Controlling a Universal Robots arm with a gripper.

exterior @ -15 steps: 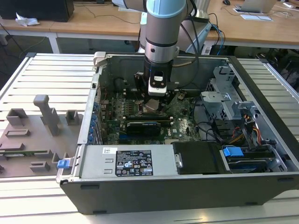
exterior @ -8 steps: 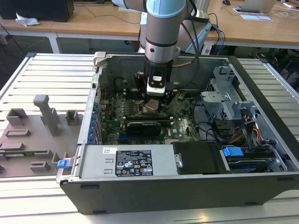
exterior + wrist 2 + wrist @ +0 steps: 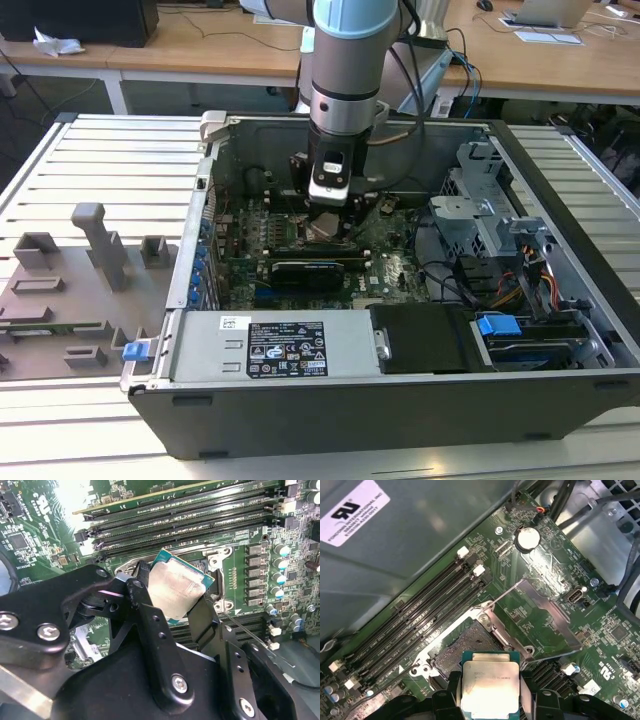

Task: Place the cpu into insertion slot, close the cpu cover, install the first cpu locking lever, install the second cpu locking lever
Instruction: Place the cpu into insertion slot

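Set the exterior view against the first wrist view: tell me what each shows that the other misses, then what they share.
The exterior view adds the whole computer case, its power supply, the grey fixture tray on the exterior view's left, and the arm. The first wrist view adds the bare insertion slot, the cpu cover standing open beside it, and a coin cell. Shared: the green motherboard and the gripper, shut on the cpu near the slot.

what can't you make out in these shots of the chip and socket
1. First wrist view: the chip hides part of the socket.
2. Second wrist view: chip and gripper cover most of it.
3. Exterior view: the arm blocks the socket; chip's seating unclear.
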